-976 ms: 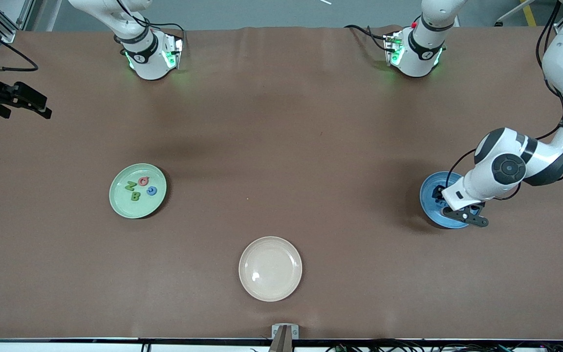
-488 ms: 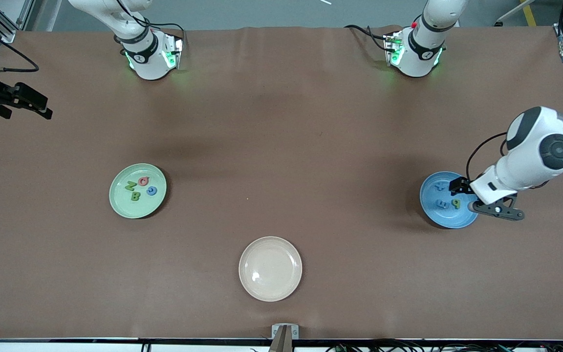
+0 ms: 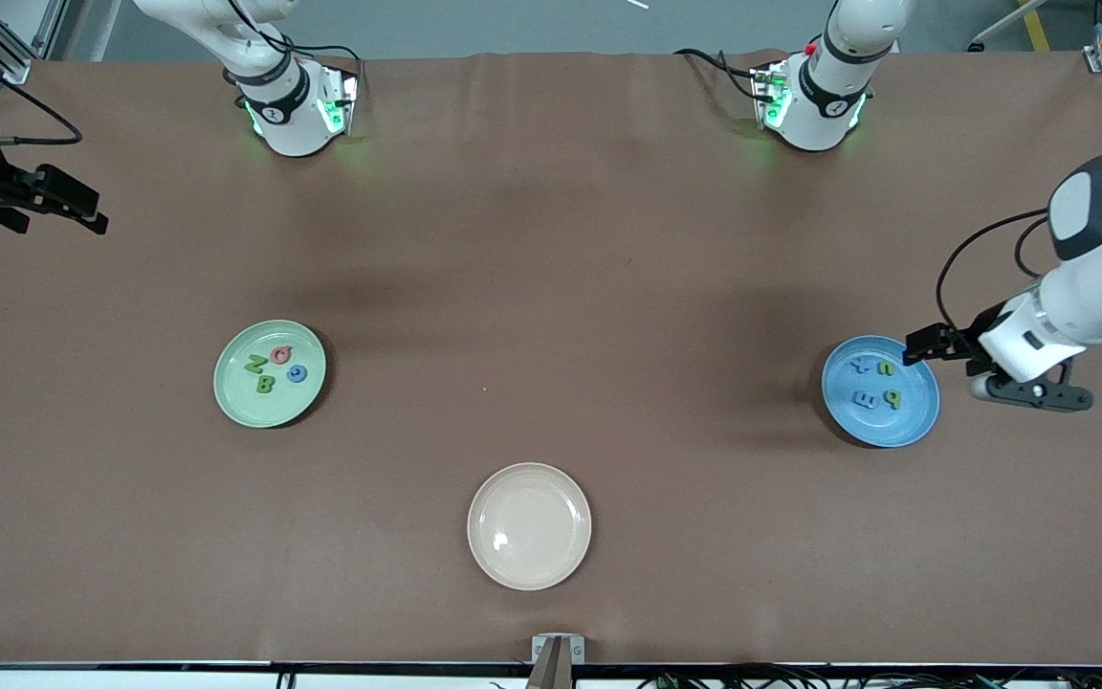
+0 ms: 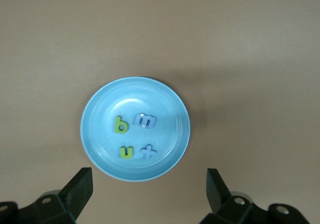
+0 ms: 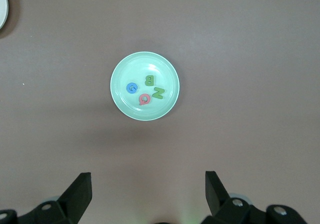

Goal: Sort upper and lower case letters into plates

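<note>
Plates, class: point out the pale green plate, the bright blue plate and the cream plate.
pale green plate [image 3: 243, 397], front view, bare inner surface.
bright blue plate [image 3: 900, 428], front view, bare inner surface.
cream plate [image 3: 529, 526], front view, its centre.

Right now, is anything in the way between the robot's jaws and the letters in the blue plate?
Nothing visible. The left gripper hangs open beside the blue plate, toward the left arm's end of the table. The four letters lie uncovered in it. The right gripper waits open, apart from the green plate.
</note>
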{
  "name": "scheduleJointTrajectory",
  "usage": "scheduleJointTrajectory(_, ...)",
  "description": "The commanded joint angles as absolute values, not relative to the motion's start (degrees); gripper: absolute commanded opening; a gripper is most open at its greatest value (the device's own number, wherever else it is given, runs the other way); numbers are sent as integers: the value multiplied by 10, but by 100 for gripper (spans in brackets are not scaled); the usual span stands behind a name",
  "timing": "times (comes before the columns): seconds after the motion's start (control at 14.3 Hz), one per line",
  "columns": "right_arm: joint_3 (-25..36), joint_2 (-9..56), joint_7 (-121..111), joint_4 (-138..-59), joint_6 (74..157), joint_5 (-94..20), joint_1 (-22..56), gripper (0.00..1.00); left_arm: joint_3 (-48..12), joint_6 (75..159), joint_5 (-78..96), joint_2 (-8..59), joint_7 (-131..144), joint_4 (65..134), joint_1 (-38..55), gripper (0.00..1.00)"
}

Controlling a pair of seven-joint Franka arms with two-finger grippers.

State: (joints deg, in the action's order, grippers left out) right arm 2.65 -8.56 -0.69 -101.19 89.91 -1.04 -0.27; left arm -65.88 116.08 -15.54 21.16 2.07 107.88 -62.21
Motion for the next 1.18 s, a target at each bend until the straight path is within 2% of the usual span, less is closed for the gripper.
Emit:
scheduleJointTrajectory(0.0,25,-103,-13,-1028,904,-7,-2,100,-647,1137,-97,119,1,1083,-624,100)
scheduleJointTrajectory(0.28,25,-103,-13,-1029,901,-7,-4,100,-645,1082,-75,56,2,1045,-624,100)
scheduleJointTrajectory(0.49,25,-103,-12,-1029,896,-7,-4,100,-645,1051,-56,55,10,1010,-624,100)
scheduleJointTrajectory(0.91,25,-103,-12,-1030,896,-7,-3,100,-628,1026,-56,33,10,1000,-624,100)
scheduleJointTrajectory(1.11,25,-102,-12,-1031,896,-7,-2,100,-640,1023,-53,12,9,979,-624,100)
